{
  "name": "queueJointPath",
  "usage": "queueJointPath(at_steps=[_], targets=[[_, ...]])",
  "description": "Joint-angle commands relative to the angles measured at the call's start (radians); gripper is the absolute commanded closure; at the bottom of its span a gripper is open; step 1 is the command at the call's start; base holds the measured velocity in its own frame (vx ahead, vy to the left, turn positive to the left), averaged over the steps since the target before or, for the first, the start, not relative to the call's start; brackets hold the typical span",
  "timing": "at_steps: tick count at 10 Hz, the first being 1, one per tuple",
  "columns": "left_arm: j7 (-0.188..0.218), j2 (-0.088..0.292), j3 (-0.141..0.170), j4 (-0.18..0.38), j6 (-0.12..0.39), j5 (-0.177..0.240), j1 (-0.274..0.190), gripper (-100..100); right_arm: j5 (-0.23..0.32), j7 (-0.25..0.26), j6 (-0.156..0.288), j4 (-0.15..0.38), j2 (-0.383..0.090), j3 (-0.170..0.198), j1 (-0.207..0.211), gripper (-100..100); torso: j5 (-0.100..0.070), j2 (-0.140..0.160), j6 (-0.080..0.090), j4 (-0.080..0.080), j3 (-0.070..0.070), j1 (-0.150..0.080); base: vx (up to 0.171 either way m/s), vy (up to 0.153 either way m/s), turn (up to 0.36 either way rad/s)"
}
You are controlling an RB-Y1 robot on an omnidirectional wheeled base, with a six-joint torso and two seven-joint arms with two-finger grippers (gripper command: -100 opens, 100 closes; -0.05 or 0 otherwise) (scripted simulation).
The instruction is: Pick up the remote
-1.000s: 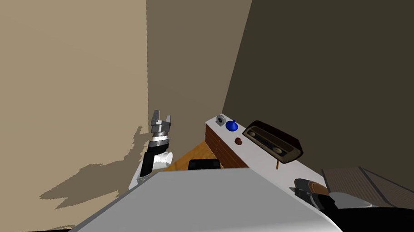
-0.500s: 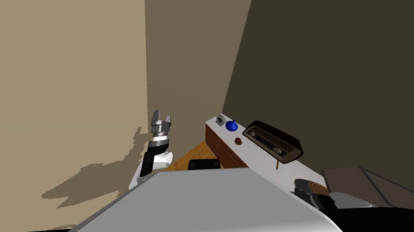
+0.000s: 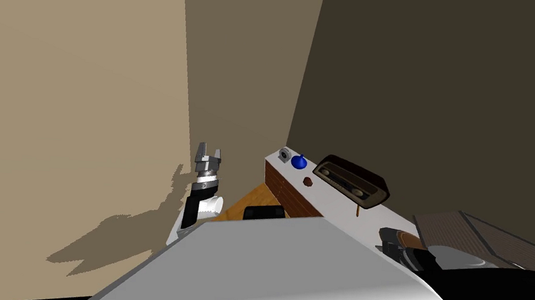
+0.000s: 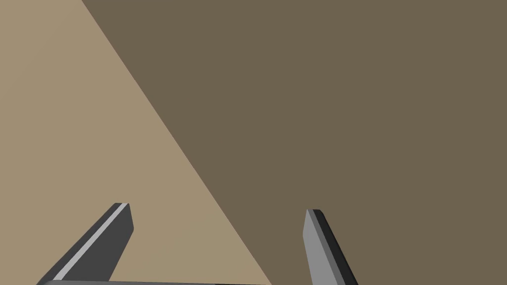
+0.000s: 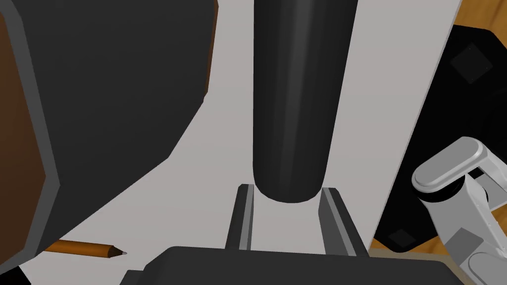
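The remote (image 5: 297, 99) is a long dark bar lying on the white cabinet top (image 5: 208, 188). My right gripper (image 5: 287, 190) is shut on its near end, one finger pressing each side. In the head view the right gripper (image 3: 392, 245) sits low over the cabinet top (image 3: 327, 203) at the right, beside my chest. My left gripper (image 3: 208, 153) is raised at the left near the tan wall. Its fingers (image 4: 317, 237) stand wide apart with nothing between them.
A dark brown radio (image 3: 352, 183) (image 5: 114, 89) stands on the cabinet just beyond the remote, with a pencil (image 3: 357, 211) (image 5: 81, 248) beside it. Further along lie a small brown thing (image 3: 308, 182), a blue round thing (image 3: 299, 162) and a small grey thing (image 3: 284, 155). Walls close in behind.
The right gripper's fingers have drawn in onto the remote's end. The whole head picture has shifted slightly, so my head has moved a little. The left arm has not moved.
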Motion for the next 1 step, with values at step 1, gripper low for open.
queueJointPath(at_steps=[1], targets=[[0.000,0.000,0.000,0.000,0.000,0.000,0.000,0,0.000,0.000,0.000,0.000,0.000,0.000,0.000,0,0.000,0.000,0.000,0.000,0.000,0.000,0.000,0.000,0.000]])
